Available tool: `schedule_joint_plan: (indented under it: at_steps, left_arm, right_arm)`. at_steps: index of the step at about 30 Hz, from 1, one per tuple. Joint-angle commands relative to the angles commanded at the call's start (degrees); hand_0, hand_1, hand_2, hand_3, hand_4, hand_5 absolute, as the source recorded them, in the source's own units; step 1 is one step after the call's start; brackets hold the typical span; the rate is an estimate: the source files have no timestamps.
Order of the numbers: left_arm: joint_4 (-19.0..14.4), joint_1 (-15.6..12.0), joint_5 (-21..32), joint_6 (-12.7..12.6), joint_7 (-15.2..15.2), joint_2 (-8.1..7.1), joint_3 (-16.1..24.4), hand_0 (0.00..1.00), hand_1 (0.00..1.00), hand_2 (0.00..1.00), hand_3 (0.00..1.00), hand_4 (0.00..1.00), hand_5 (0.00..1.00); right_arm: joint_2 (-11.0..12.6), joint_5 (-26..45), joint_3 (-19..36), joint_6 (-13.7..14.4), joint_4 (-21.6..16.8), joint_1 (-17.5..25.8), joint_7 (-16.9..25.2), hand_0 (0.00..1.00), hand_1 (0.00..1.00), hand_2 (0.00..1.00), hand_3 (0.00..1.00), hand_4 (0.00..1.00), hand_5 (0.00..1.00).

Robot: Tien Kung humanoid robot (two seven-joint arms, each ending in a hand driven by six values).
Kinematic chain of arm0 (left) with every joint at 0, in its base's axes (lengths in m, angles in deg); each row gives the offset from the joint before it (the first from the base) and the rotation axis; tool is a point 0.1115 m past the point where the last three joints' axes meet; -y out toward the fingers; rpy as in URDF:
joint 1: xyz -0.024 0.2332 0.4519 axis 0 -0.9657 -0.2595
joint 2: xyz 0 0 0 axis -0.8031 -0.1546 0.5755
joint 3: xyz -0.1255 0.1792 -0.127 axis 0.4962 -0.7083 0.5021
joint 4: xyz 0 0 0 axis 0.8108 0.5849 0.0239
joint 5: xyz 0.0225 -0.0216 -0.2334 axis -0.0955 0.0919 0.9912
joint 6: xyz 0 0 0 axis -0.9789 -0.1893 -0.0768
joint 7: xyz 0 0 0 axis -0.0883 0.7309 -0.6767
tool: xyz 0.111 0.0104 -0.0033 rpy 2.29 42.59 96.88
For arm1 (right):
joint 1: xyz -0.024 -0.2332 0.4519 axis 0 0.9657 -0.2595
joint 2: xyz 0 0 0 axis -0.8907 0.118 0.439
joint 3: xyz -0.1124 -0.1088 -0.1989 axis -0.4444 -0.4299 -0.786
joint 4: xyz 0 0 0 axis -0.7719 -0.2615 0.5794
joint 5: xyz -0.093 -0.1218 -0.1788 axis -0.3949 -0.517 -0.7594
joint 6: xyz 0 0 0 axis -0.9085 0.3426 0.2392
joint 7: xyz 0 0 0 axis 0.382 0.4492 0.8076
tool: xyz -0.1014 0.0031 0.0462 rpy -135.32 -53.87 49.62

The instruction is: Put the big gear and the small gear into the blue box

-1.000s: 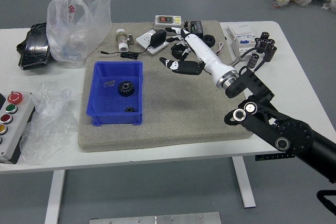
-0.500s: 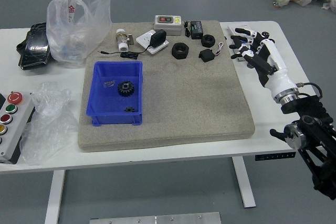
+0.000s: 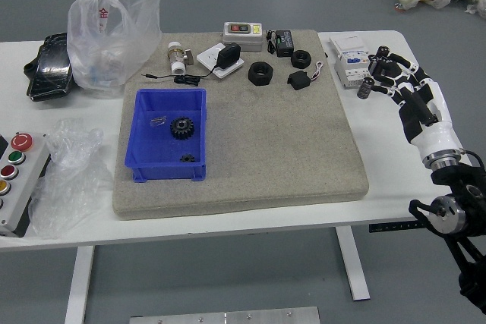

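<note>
Two gears [image 3: 181,128] sit boxed; right hand [image 3: 416,98] has moved farther right, fingers spread, empty.

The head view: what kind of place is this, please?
Probably a robotics lab or test bench: a button control box with a red mushroom button, a blue box holding gears, and a robot hand suggest it.

Blue box [image 3: 144,146], 2 black gears [image 3: 182,128]
White desk [image 3: 383,157], grey-beige mat [image 3: 281,149], red button [image 3: 21,141], green button [image 3: 16,157], yellow button [image 3: 4,187], red-printed whitish bag [image 3: 91,47].
</note>
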Motion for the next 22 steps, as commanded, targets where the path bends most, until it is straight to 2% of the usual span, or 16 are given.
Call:
schedule_joint_plan:
  at_steps: [5,14,22]
  left_arm:
    - [0.08,-0.13,1.55,-0.32,-0.43,0.13,-0.85,0.702,0.627,0.621,0.808,0.707,0.415]
    - [0.43,-0.96,8.15,-1.39,-2.22,1.14,-4.53,0.705,0.647,0.629,0.807,0.706,0.415]
    - [0.67,-0.23,10.68,-1.60,-2.73,1.54,-6.00,0.706,0.650,0.632,0.806,0.707,0.416]
  right_arm:
    - [-0.04,0.22,0.55,-0.36,-0.41,0.34,0.20,0.679,0.689,0.704,0.662,0.724,0.386]
    - [1.49,0.26,0.44,-0.55,-1.24,0.13,-0.14,0.685,0.701,0.716,0.668,0.716,0.398]
    - [1.00,0.42,3.31,-0.67,-1.39,0.92,-0.40,0.685,0.706,0.715,0.668,0.713,0.393]
